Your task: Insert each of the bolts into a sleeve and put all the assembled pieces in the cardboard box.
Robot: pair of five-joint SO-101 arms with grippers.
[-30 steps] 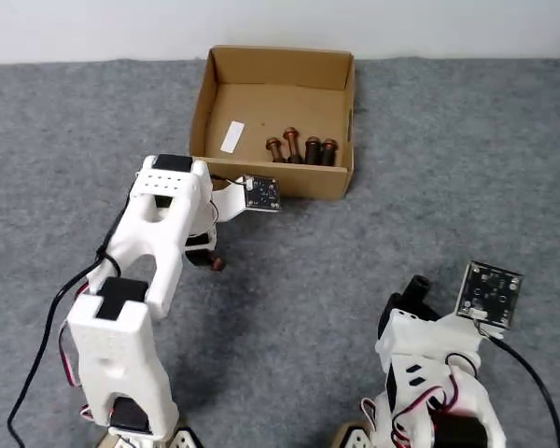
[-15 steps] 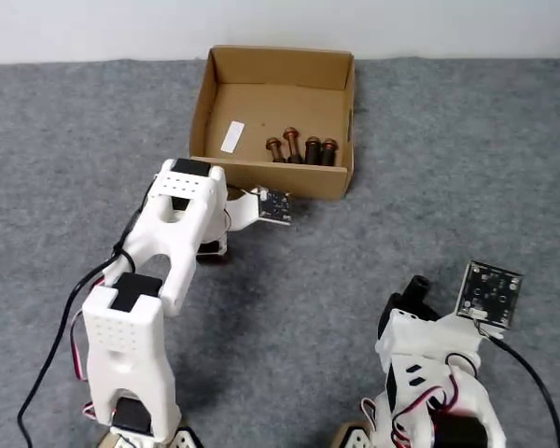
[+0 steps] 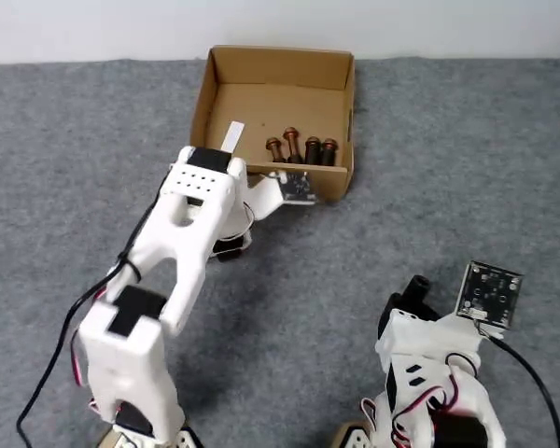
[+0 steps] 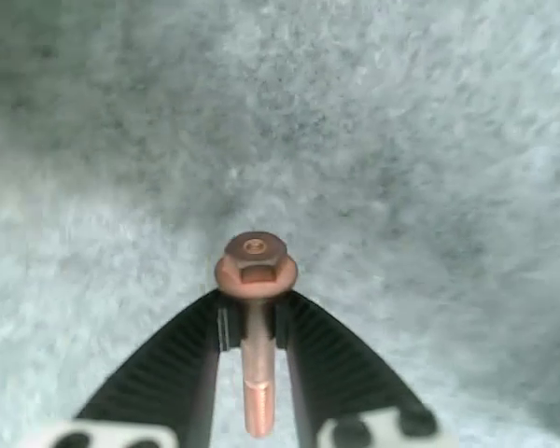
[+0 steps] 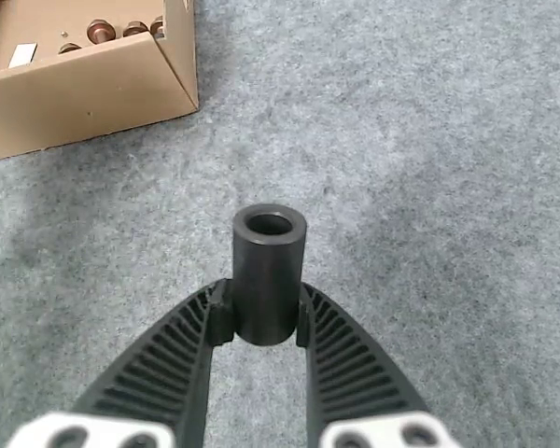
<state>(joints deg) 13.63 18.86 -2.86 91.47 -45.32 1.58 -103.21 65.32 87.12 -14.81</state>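
At the left, the left arm [image 3: 182, 243] stretches from the near edge of the bench [image 3: 467, 140] toward the far edge. Its upper part ends just in front of the near wall of the cardboard box [image 3: 280, 54]. In the left wrist view we see the left gripper [image 4: 255, 322] narrowed around a copper-coloured bolt [image 4: 255, 271]. The two black fingers [image 4: 182, 364] press on the shaft just under the hexagonal head. The head sticks out past the fingertips and the threaded end points back between them. Grey, felt-like bench covering lies behind the bolt, and we cannot tell from this view whether the bolt touches it.

Toward the middle, the cardboard box sits open at the far edge of the bench. Inside it a white slip [image 3: 231, 136] lies near the left wall. Four pieces [image 3: 301, 149] with copper heads lie side by side against the near wall, toward the box's right corner.

At the right, the right arm [image 3: 429, 373] stands folded at the near edge, well apart from the box. In the right wrist view we see the right gripper [image 5: 261, 317] holding a black sleeve [image 5: 269, 275]. It is closed on the lower half of the sleeve, and the open bore faces away from the gripper. The grey bench lies beyond the sleeve, and a corner of the box [image 5: 84, 98] shows farther off.
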